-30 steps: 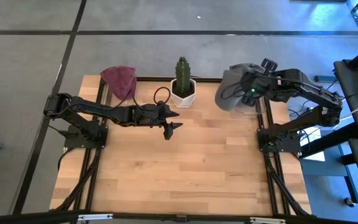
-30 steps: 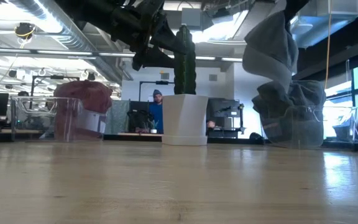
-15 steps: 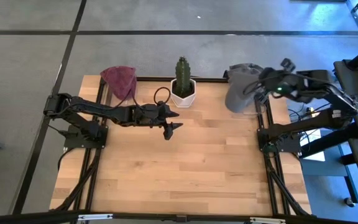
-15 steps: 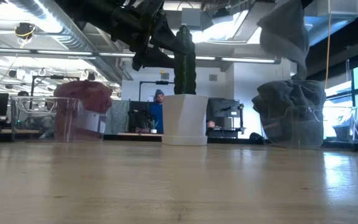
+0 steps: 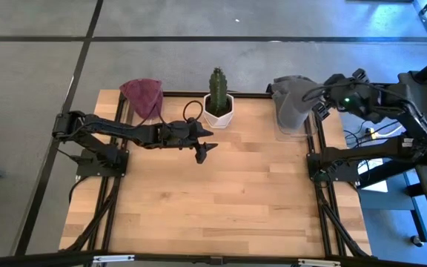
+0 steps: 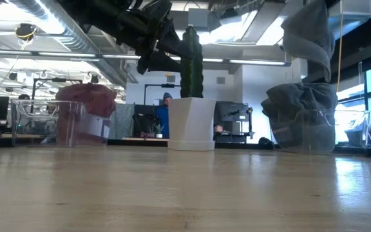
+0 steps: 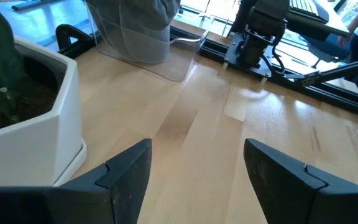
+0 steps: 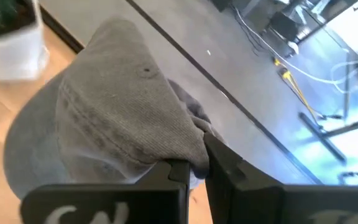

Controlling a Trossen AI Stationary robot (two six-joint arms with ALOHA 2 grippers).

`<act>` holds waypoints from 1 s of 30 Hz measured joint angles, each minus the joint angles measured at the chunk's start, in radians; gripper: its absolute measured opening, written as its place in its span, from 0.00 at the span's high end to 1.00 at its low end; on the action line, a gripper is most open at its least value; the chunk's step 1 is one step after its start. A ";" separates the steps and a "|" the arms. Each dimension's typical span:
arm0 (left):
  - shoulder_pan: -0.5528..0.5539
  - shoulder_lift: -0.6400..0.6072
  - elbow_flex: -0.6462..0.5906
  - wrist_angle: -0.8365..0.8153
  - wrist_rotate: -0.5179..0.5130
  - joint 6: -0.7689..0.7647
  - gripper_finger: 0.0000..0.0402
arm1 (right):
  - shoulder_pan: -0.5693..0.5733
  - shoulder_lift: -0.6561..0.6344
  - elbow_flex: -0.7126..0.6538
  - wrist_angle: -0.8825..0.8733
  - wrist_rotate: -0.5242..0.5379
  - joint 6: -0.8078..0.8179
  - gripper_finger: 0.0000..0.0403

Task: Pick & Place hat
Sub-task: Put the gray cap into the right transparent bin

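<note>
The right gripper pinches a grey hat above the clear bin at the tabletop's far right corner. The left gripper, fingers apart, hovers beside the potted cactus.

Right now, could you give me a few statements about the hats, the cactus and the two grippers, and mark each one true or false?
1. The right gripper is shut on a grey hat. True.
2. The held grey hat lies flat on the table. False: in the low view it hangs in the air above the grey hat in the clear holder.
3. The left gripper is open and holds nothing. True.
4. The maroon hat sits at the table's back right corner. False: it is at the back left.
5. The cactus stands in a white pot. True.
</note>
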 joint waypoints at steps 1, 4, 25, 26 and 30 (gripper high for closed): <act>0.000 0.000 0.000 0.000 0.000 0.005 0.38 | -0.014 -0.002 -0.018 -0.002 0.001 -0.005 0.93; 0.000 0.000 0.000 0.000 0.000 0.011 0.38 | -0.062 -0.016 -0.097 -0.004 0.000 -0.032 0.93; 0.000 0.000 0.000 0.000 -0.006 0.014 0.38 | -0.152 -0.012 -0.519 0.053 0.068 -0.025 0.92; 0.000 0.000 0.000 0.000 -0.006 0.014 0.38 | -0.150 -0.012 -0.533 0.066 0.065 -0.027 0.91; 0.000 0.000 0.000 0.000 -0.007 0.014 0.38 | -0.136 -0.004 -0.580 0.099 0.045 -0.029 0.90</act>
